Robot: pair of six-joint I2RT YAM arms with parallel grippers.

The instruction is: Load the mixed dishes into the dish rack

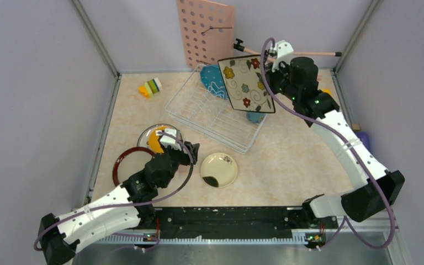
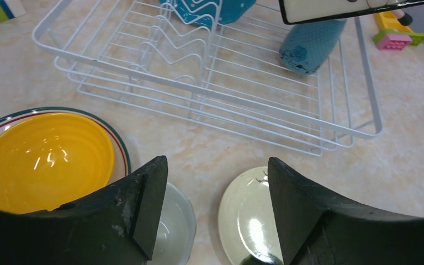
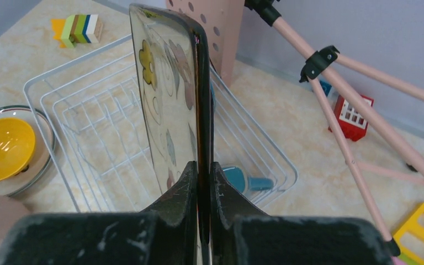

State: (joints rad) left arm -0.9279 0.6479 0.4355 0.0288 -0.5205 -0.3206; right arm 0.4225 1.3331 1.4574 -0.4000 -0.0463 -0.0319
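R: right end effector point(image 3: 202, 168) pinched shut on rim of square flowered plate point(image 1: 247, 83); plate held up over dish rack point(image 1: 210, 118) | L: left end effector point(image 2: 216, 165) wide apart, holding nothing; over bench point(image 1: 287, 160) between orange-yellow bowl point(image 2: 44, 160) and cream plate point(image 1: 218, 169) | RACK: teal plate point(image 1: 214, 81) standing inside; blue cup point(image 2: 309, 47) lying inside
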